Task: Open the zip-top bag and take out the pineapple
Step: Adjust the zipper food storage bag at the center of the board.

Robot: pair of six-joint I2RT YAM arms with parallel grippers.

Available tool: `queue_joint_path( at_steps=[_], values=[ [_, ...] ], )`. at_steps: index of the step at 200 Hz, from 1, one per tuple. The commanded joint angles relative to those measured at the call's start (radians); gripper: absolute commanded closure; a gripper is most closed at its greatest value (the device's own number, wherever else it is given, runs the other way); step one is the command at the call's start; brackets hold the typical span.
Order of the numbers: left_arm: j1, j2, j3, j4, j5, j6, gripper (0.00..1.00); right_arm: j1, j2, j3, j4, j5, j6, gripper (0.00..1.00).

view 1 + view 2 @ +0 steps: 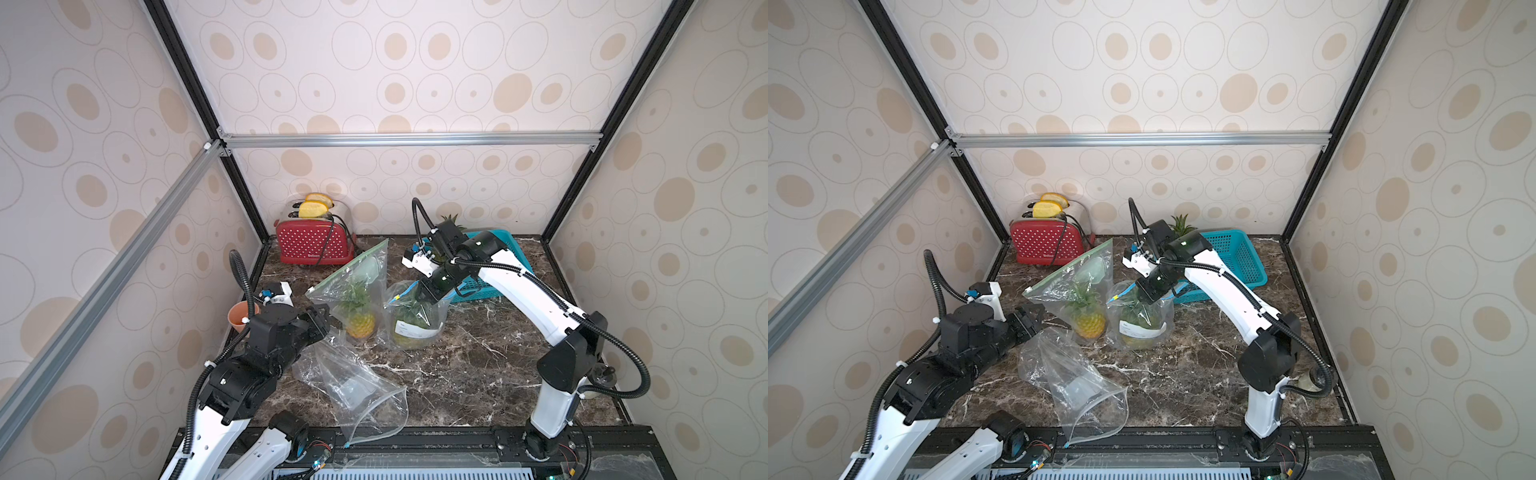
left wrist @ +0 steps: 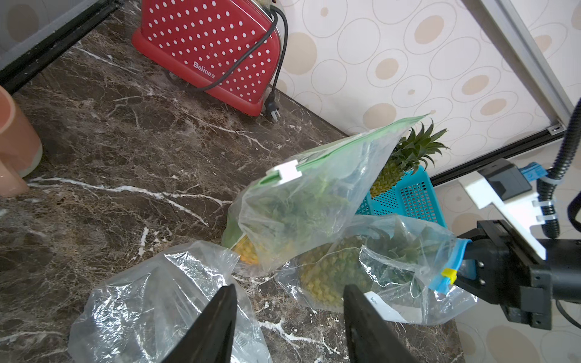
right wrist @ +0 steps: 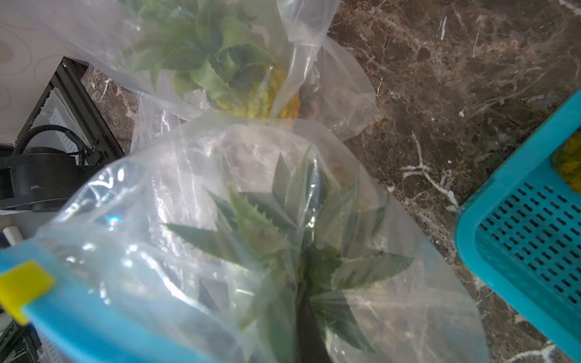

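While the right claw pinches its blue zip edge, the blue bag hangs straight below that claw with its base on the table. The bag is clear, crinkled film with a white label low on the front. A yellow slider sits on the zip just beside the claw's fingers. Its pineapple is yellow-green, and its dark spiky leaves press against the film right under the claw.

The right arm rises to a high elbow, then slopes down and forward, with the wrist bent so the claw points down onto the bag's top. The left arm lies low. The left claw is about level, jaws apart and holding nothing. An empty bag lies beneath its tips, and a green bag with a second pineapple stands just beyond them.

The pineapple's long axis runs near upright, crown toward the right claw, butt on the table. The bag's mouth faces up into the claw. A basket sits just to the right of that claw.
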Motion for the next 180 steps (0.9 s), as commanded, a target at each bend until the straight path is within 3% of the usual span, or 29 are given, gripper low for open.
queue_joint_path(
  at_steps=[1,19,43,70,113,141,180],
  values=[
    [0.007,-0.001,-0.013,0.007,0.018,-0.012,0.43,0.017,-0.053,-0.042,-0.007,0.065,0.083,0.79],
    [0.008,0.006,-0.023,0.027,0.036,-0.022,0.43,0.031,-0.083,-0.052,-0.006,0.085,0.088,0.57],
    [0.008,0.018,-0.025,0.056,0.060,-0.033,0.43,0.052,-0.113,-0.015,-0.030,0.117,0.067,0.44],
    [0.007,0.034,-0.012,0.081,0.083,-0.042,0.43,0.073,-0.125,0.085,-0.107,0.161,0.005,0.43],
    [0.008,0.040,-0.004,0.103,0.124,-0.056,0.43,0.096,-0.152,0.125,-0.113,0.120,-0.190,0.48],
    [0.008,0.033,-0.012,0.166,0.187,-0.045,0.49,0.096,-0.144,0.129,-0.079,0.019,-0.301,0.59],
    [0.006,0.033,-0.014,0.270,0.301,0.017,0.59,0.115,-0.086,0.167,-0.071,-0.025,-0.387,0.59]
  ],
)
